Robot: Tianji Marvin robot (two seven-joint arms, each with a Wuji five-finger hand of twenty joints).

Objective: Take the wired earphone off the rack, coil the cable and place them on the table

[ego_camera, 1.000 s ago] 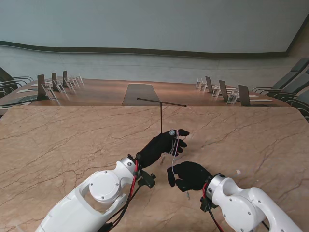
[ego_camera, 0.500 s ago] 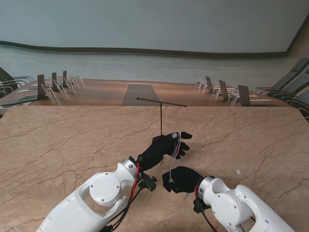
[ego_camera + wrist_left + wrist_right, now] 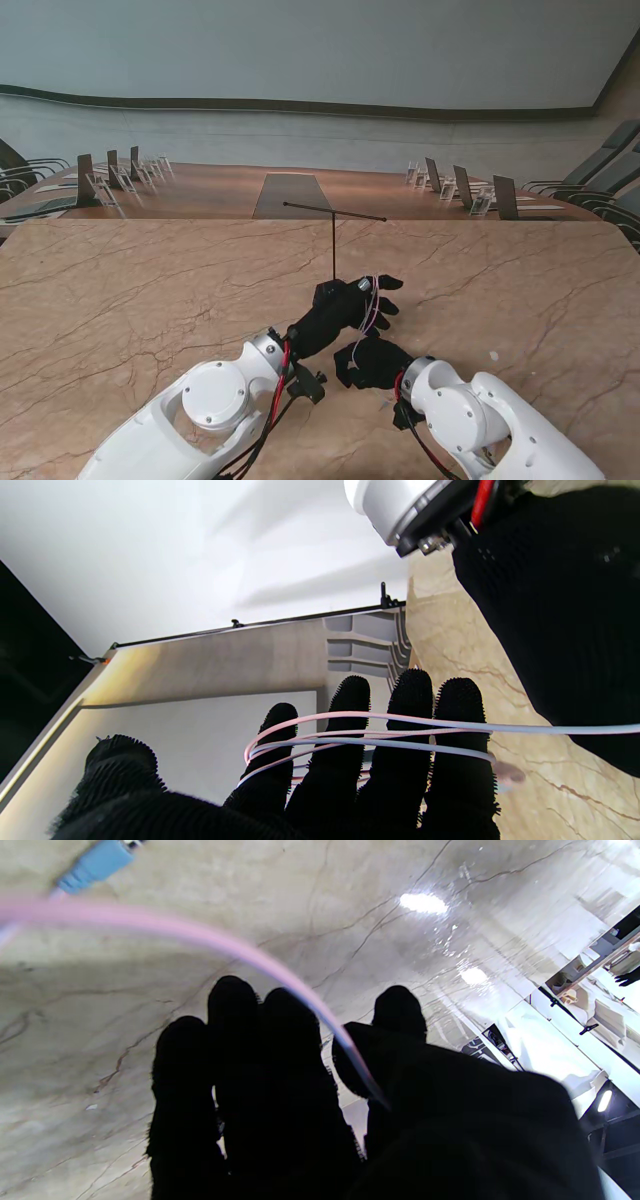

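The thin black T-shaped rack (image 3: 333,240) stands bare at the middle of the table. Just in front of it my left hand (image 3: 340,305), in a black glove, holds its fingers out straight. The pink-white earphone cable (image 3: 373,305) is wound round them. In the left wrist view several loops of cable (image 3: 370,730) cross four fingers (image 3: 400,760). Close behind, nearer to me, my right hand (image 3: 372,362) pinches the same cable. The right wrist view has the cable (image 3: 280,970) running in between thumb and fingers, with a blue plug (image 3: 95,862) hanging over the table.
The marble table (image 3: 150,300) spreads wide to both sides of the hands. A small white speck (image 3: 493,355) lies to the right. Beyond the far edge are a second table, rows of chairs and name stands.
My right hand has shifted left and down towards the table, farther below the left hand. The left hand's fingers have edged slightly right with more cable on them.
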